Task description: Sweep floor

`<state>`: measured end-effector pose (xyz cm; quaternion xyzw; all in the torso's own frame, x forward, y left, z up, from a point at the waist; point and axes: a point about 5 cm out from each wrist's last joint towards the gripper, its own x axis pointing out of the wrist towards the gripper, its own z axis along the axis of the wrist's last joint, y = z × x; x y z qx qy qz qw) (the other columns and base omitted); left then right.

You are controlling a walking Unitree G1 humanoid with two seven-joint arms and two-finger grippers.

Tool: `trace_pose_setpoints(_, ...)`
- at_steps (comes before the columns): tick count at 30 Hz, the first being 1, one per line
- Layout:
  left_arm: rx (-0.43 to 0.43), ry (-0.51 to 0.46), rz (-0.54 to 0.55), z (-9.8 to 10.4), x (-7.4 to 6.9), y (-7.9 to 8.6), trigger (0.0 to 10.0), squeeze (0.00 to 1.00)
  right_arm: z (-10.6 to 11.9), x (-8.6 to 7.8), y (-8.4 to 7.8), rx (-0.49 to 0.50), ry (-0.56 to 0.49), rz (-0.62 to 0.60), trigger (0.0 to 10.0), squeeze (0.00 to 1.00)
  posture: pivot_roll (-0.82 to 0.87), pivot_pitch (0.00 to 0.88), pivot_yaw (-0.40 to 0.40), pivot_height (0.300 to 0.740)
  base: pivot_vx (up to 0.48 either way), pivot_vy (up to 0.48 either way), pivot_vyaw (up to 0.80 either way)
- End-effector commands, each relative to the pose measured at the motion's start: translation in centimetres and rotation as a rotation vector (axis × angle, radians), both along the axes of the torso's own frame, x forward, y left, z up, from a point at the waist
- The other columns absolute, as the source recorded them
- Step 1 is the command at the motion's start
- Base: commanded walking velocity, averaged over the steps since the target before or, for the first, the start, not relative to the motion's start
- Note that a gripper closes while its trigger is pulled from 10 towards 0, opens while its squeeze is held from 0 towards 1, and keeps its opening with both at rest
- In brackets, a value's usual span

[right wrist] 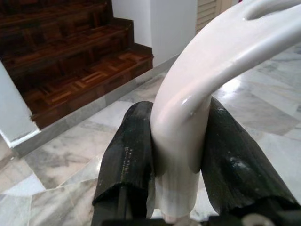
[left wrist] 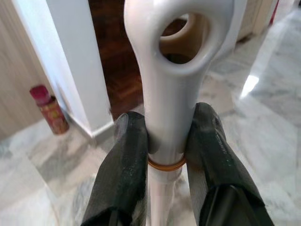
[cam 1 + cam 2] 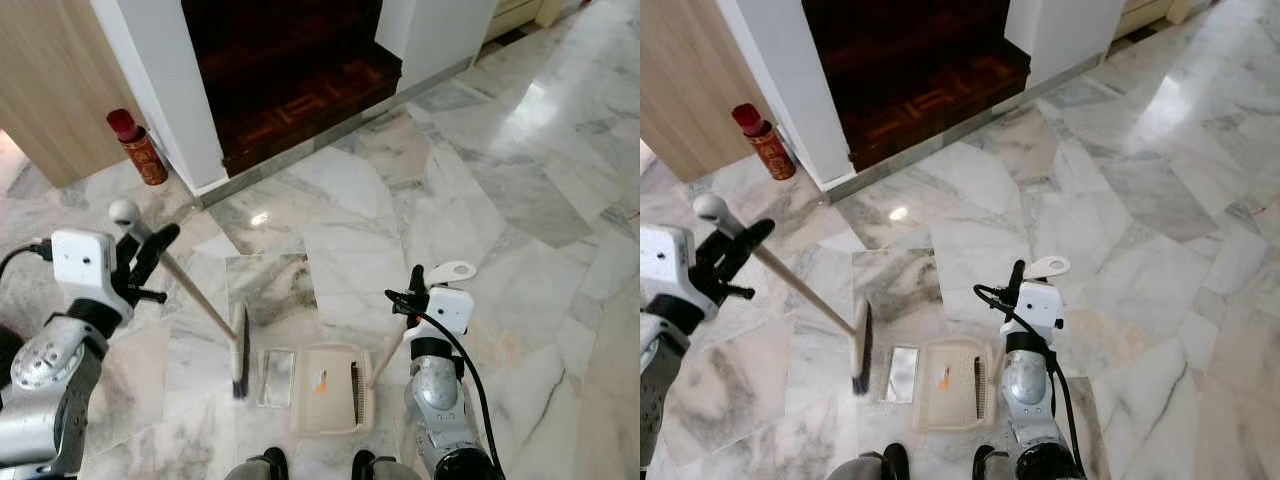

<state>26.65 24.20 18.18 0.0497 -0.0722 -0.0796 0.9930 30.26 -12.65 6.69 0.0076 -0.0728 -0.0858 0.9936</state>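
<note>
We are holding a broom (image 3: 200, 300) and a dustpan (image 3: 330, 385) over the marble floor (image 3: 480, 200).

Our left gripper (image 2: 167, 155) is clamping the broom's pale handle, its bristle head resting on the floor just left of the cream dustpan, whose handle our right gripper (image 1: 176, 155) is squeezing. Open marble is spreading to the right; ahead, dark wooden stairs (image 3: 300, 80) are rising between white walls, a red can (image 3: 140, 150) standing beside them.

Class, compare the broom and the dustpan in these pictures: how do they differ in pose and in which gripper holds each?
The broom leans, its head on edge on the marble; the dustpan lies flat, holding an orange scrap. The left gripper clamps the broom's handle near its top; the right gripper clamps the dustpan's curved handle. Both are cream plastic.
</note>
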Motion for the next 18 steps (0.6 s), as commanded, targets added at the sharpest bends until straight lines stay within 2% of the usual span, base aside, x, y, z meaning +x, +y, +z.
trace_pose_setpoints(1,0.042,-0.018,0.006,0.2,-0.3,0.2,10.0,0.00,0.0,-0.1,0.0,0.015,-0.011,-0.012,10.0,0.00,0.12,0.239,0.006,0.740,0.000,0.000,0.00)
trace_pose_setpoints(8,0.073,0.021,-0.034,-0.2,-1.0,0.1,10.0,0.00,0.2,0.2,0.4,0.002,-0.023,0.002,10.0,0.00,0.14,0.255,0.010,0.740,0.000,0.000,0.00)
trace_pose_setpoints(10,0.078,0.028,-0.037,-0.3,-1.1,0.3,10.0,0.00,0.2,0.2,0.4,0.001,-0.021,0.004,10.0,0.00,0.15,0.259,0.011,0.740,0.000,0.000,0.00)
trace_pose_setpoints(12,0.106,0.060,-0.049,-0.2,-1.8,1.2,10.0,0.00,-0.1,0.0,0.7,-0.005,-0.012,0.007,10.0,0.00,0.18,0.267,0.019,0.740,0.000,0.000,0.00)
trace_pose_setpoints(15,0.112,0.071,-0.055,-0.1,-2.0,1.4,10.0,0.00,-0.3,-0.1,0.8,-0.006,-0.006,0.005,10.0,0.00,0.19,0.267,0.027,0.740,0.000,0.000,0.00)
trace_pose_setpoints(18,0.117,0.122,-0.096,-0.5,-2.3,1.4,10.0,0.00,-0.6,-0.3,0.8,-0.004,0.004,-0.001,10.0,0.00,0.20,0.270,0.033,0.740,0.000,0.000,0.00)
